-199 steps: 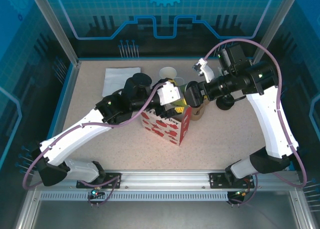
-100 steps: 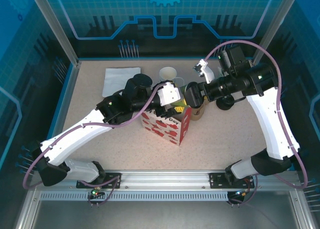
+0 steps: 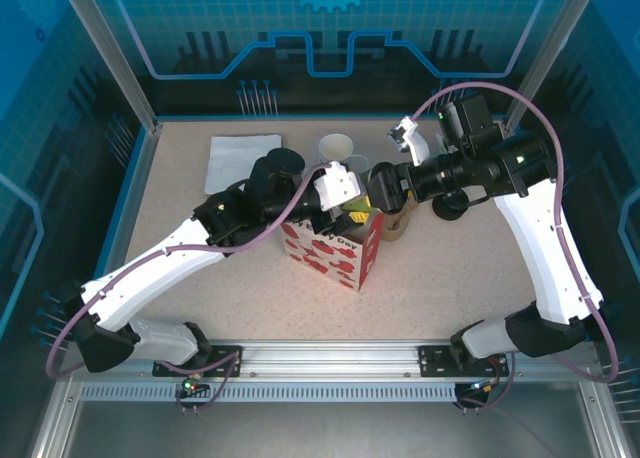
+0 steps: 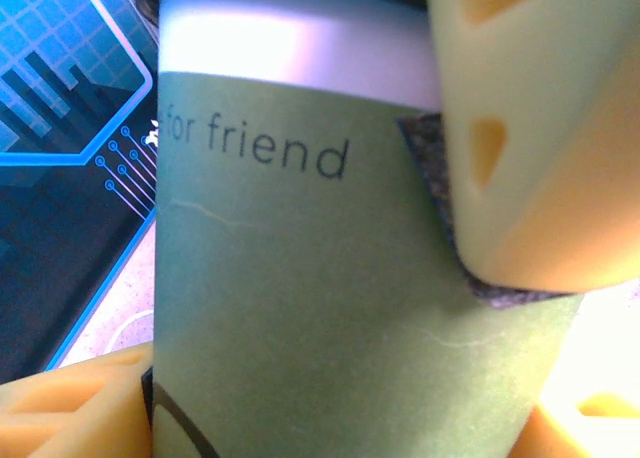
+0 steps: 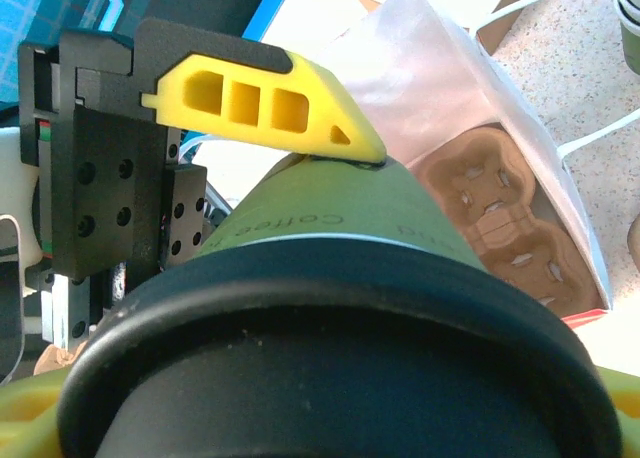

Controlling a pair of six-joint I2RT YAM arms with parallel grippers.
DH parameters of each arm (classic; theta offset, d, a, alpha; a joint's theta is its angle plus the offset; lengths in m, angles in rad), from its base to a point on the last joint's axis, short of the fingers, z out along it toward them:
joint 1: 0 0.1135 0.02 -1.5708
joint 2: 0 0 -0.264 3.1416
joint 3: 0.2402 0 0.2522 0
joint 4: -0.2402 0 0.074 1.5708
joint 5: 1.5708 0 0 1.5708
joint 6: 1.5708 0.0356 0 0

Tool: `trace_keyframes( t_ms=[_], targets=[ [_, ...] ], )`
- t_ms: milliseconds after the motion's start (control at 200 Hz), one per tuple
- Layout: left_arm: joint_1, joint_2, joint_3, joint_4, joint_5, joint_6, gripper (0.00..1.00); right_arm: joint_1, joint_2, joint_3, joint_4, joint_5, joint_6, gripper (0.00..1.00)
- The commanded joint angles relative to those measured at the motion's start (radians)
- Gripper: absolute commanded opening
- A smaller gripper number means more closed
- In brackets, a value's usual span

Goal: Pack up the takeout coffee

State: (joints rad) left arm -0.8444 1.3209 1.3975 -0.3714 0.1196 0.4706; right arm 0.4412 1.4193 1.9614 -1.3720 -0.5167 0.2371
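The takeout coffee [image 4: 330,308] is a green paper cup with a pale band near its top and a black lid [image 5: 330,368]. It hangs sideways over the open mouth of the red-and-white paper bag [image 3: 335,253]. My left gripper [image 4: 340,418] is shut on its body, one finger [image 5: 260,103] lying along the cup's side. My right gripper [image 5: 320,418] is around the lid end, with a padded finger [image 4: 530,128] pressed to the cup. In the top view the cup [image 3: 357,210] is mostly hidden between the two wrists.
A brown moulded cup carrier [image 5: 500,218] lies inside the bag. Behind the bag stand a white cup [image 3: 337,146] and a folded white napkin [image 3: 242,160]. A brown holder [image 3: 398,225] stands right of the bag. The glass rear wall is close.
Both wrists and the cup between them have held almost still over the bag. My left gripper has closed a little further, and my right has opened slightly.
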Motion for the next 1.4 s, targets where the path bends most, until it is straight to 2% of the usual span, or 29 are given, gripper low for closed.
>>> trace_keyframes(
  t_ms=[0, 150, 365, 540, 745, 885, 1051, 1206, 1396],
  targets=[
    [-0.005, -0.009, 0.000, 0.060, -0.024, -0.049, 0.71, -0.008, -0.011, -0.015, 0.041, -0.037, 0.043, 0.86],
    [-0.006, -0.002, 0.003, 0.063, -0.032, -0.069, 0.71, -0.007, -0.011, -0.027, 0.045, -0.033, 0.046, 0.85],
    [-0.007, -0.001, 0.010, 0.058, -0.033, -0.069, 0.72, -0.007, -0.002, -0.025, 0.023, -0.025, 0.035, 0.76],
    [-0.005, -0.023, 0.020, 0.037, -0.027, -0.068, 0.82, -0.007, 0.008, 0.017, -0.006, 0.003, 0.013, 0.75],
    [0.018, -0.118, 0.025, -0.024, -0.001, -0.104, 0.95, -0.008, 0.030, 0.090, -0.018, 0.032, -0.066, 0.75],
    [0.107, -0.218, -0.008, -0.039, 0.070, -0.219, 0.98, 0.009, 0.067, 0.138, -0.047, 0.051, -0.156, 0.75],
    [0.251, -0.307, -0.053, -0.083, 0.069, -0.398, 0.98, 0.072, 0.147, 0.231, -0.136, 0.147, -0.256, 0.75],
    [0.365, -0.308, -0.051, -0.219, 0.006, -0.567, 0.97, 0.139, 0.233, 0.307, -0.237, 0.247, -0.317, 0.75],
    [0.434, -0.238, -0.054, -0.339, -0.012, -0.726, 0.93, 0.189, 0.289, 0.310, -0.261, 0.321, -0.322, 0.75]
  ],
)
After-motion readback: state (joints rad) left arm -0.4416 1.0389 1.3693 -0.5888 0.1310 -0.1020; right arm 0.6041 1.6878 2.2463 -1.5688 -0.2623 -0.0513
